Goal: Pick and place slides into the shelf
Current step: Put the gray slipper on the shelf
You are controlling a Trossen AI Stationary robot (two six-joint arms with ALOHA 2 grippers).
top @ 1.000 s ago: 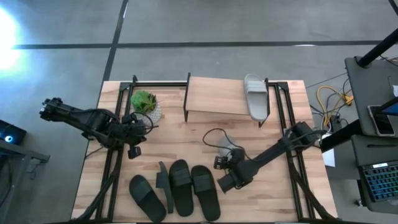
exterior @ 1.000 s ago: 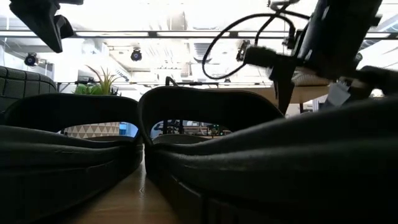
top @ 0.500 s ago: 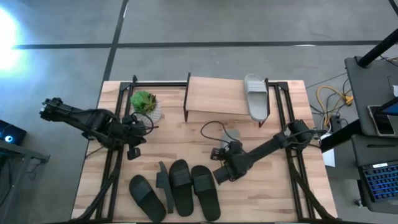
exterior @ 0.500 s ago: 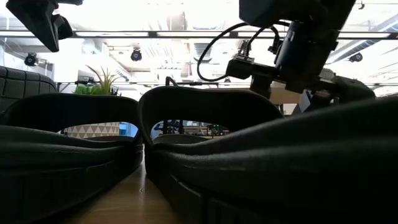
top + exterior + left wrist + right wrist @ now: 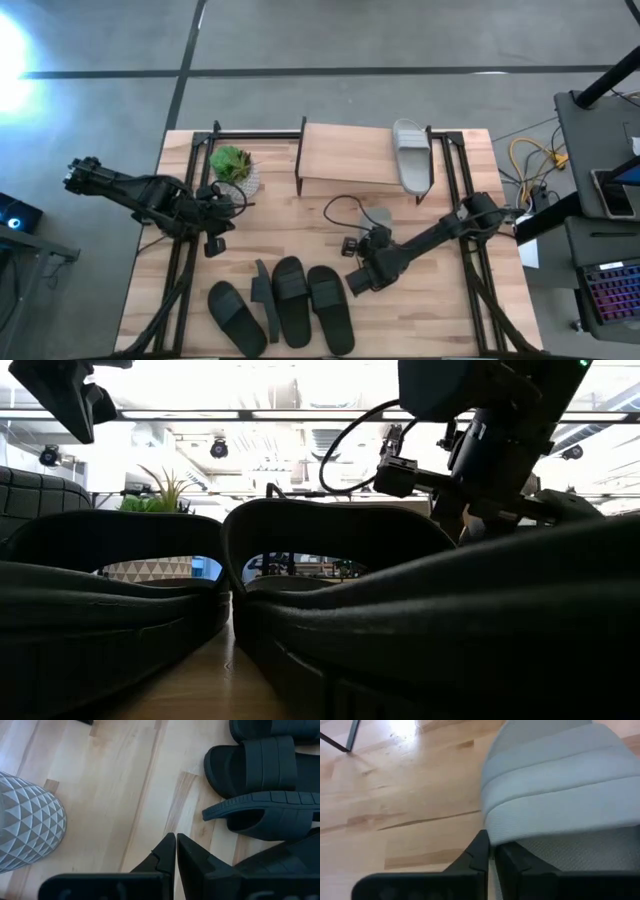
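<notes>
The table point(image 5: 420, 240) carries all the work items; positions below are given relative to the shelf point(image 5: 350, 160), which stands at the table's far edge, centred. One grey slide point(image 5: 411, 155) already lies across the right end of the shelf top, so one placement appears complete. The second grey slide point(image 5: 560, 785) lies on the tabletop in front of the shelf; in the high view it is mostly hidden beneath the right arm point(image 5: 440, 238), and the right wrist view shows its ribbed strap directly ahead of the fingers. The right gripper point(image 5: 491, 851) sits at the edge of this slide with its jaws closed together; the pictures show the edge of the strap pinched between them, though a secure hold cannot be confirmed. Four black slides point(image 5: 290, 305) lie well in front of the shelf, near the table's front edge: three flat and one tipped on its side among them. None of these is on the shelf. The left gripper point(image 5: 176, 851) waits to the front-left of the shelf, beside the potted plant point(image 5: 233, 166), clenched and holding nothing. Judged status: one of six slides stored; one grey slide under attempt; four black slides outstanding.
</notes>
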